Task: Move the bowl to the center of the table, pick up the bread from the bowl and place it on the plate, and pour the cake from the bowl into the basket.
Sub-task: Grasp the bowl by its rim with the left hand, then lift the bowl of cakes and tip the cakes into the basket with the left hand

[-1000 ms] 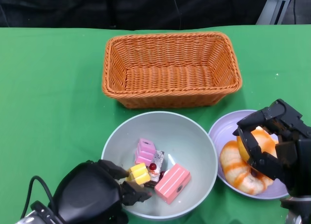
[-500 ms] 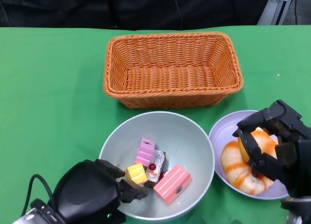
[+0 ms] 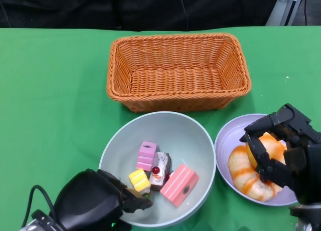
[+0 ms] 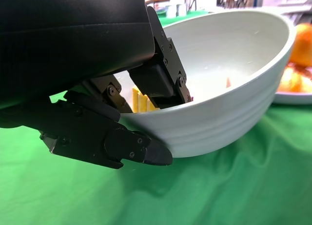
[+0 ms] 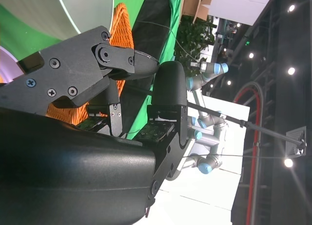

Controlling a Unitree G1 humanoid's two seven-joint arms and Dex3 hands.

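the left hand (image 3: 95,203) is closing on the bowl (image 3: 193,136) at its near rim; the basket (image 3: 178,70) lies straight ahead, just beyond the far rim, empty.

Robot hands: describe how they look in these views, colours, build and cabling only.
Both are black. The left hand has a rounded, glossy shell, a black cable looping off behind it, and blocky fingers held together by visible screws. The right hand looks more angular, its open linkage fingers showing screw heads and round pivot pins, with green circuit board visible underneath.
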